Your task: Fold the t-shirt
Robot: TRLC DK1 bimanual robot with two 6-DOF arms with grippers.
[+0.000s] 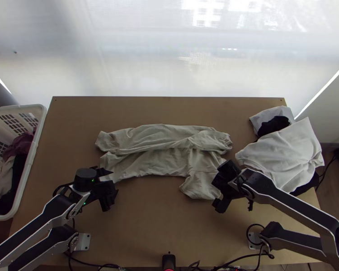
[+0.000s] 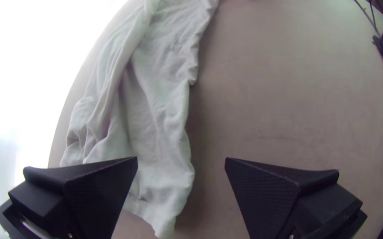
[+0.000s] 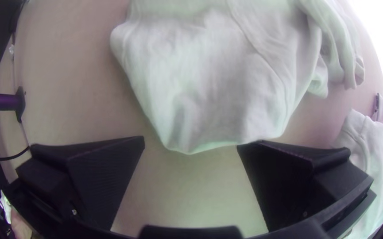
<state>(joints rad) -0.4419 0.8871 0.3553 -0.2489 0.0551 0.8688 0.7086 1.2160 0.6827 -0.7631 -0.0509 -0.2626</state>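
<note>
The left hand (image 1: 111, 183) is wide open by the near left end of the pale t-shirt (image 1: 156, 140), and the right hand (image 1: 217, 189), also spread wide, is at its near right flap. The shirt lies rumpled in a long left-to-right strip across the middle of the table (image 1: 147, 217). Farther out, white and black clothes (image 1: 282, 153) are heaped right, and a white basket (image 1: 39, 135) of laundry stands left.

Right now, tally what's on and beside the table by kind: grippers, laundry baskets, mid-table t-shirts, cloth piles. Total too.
Grippers: 2 (left gripper, right gripper)
Laundry basket: 1
Mid-table t-shirt: 1
Cloth pile: 1
Total: 5
</note>
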